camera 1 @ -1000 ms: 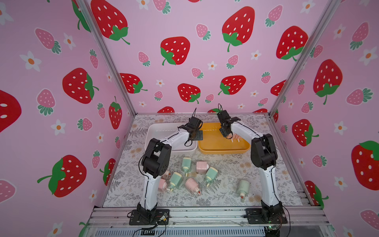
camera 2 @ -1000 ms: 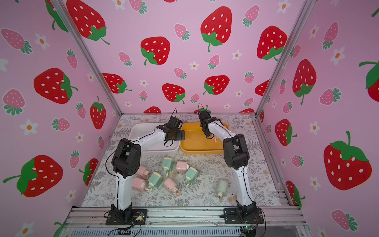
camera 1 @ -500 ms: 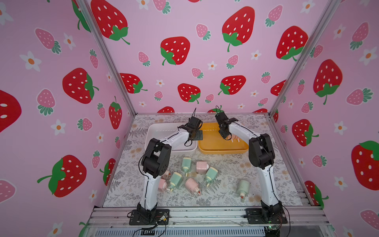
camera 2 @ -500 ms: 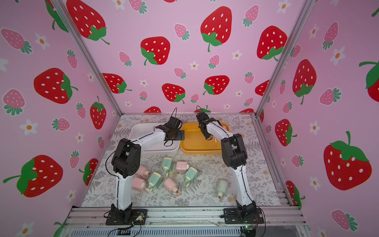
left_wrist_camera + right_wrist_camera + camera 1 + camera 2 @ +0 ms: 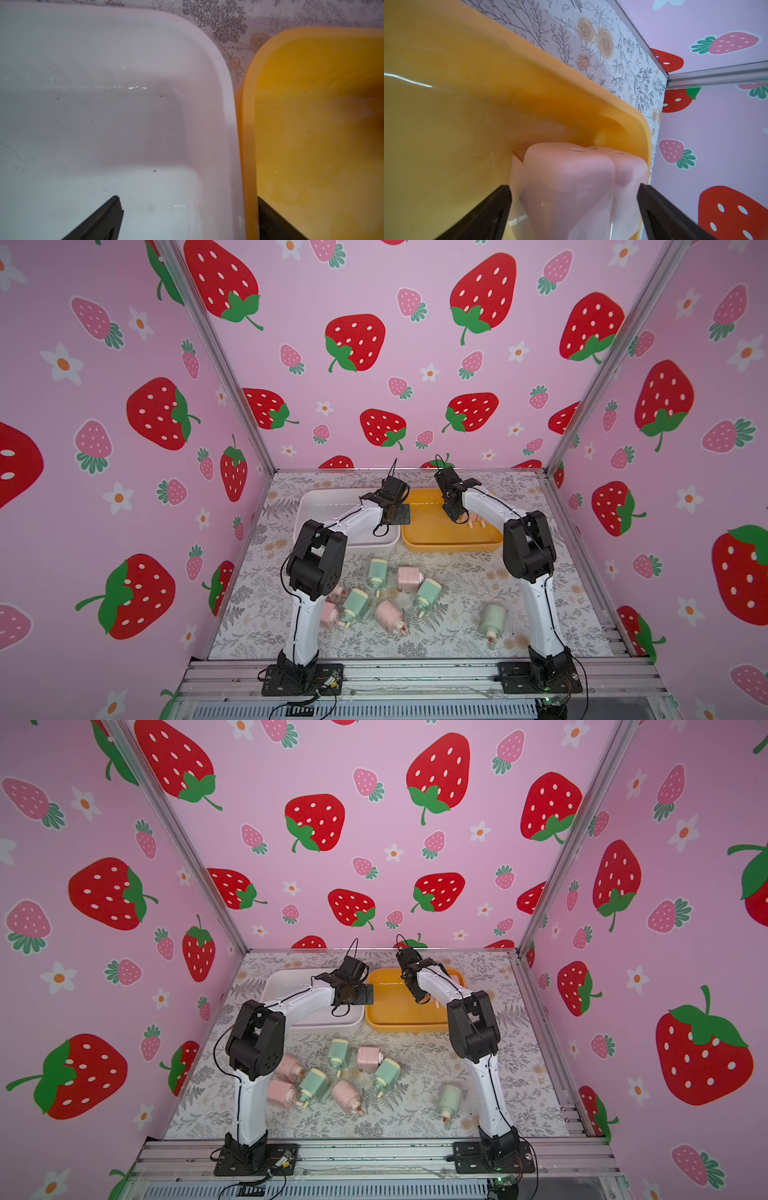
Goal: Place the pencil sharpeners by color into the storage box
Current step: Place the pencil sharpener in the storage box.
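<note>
Nearest me, between the two arm bases, eight pencil sharpeners (image 5: 345,1094) lie loose on the floral mat (image 5: 415,1119): four pink huddled with three green, and a fourth green one (image 5: 449,1100) apart, toward the right arm; beyond them both arms rise to bent elbows and reach forward and down over two boxes set side by side at the back; the left gripper (image 5: 187,197) hangs with its fingers spread wide and nothing between them, straddling the seam where the white box (image 5: 218,83) meets the yellow box (image 5: 453,547); the right gripper (image 5: 573,186) is tipped into a corner on the yellow box's right side, fingers wide apart either side of two pink sharpeners (image 5: 566,170) resting against the wall, gripping neither; I'd judge this the approach to grip a pink one already in the box, with most of the sorting ahead; next the right gripper needs to close at the pink sharpeners in the yellow box; the greens presumably belong in the white box.
</note>
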Controlling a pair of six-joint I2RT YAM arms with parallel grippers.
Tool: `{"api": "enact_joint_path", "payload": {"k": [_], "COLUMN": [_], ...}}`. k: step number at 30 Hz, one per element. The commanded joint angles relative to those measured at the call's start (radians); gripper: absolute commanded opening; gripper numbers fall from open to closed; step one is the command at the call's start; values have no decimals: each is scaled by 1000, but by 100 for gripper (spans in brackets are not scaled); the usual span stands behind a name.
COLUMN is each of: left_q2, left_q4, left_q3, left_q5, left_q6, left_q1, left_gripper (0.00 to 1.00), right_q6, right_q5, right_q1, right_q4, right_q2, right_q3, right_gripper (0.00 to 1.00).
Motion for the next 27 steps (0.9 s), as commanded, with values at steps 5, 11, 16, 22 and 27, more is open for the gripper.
{"api": "enact_joint_path", "payload": {"k": [5,11,16,22,27], "left_q2": [-69,-167,-293,-421,-483], "left_q4": [-55,-51,-69,-90,-74], "left_q3": [53,3,-90,-215,-278], "left_q5": [104,132,118,90,169], "left_q6": [-4,9,33,27,-36], "left_q1": [3,3,2,3,13], "left_gripper": [100,100,100,100,99], "right_q6": [7,35,35,-53,-195], "right_q5": [-51,-240,-581,-1029,-1338], "right_q1": [28,29,29,29,52], "right_q4": [14,92,227,339,351], "right_q2": [-122,-285,-481,-648,-720], "right_q3": [-32,-167,-363,-576,-689], "right_gripper": [100,100,100,100,100]}}
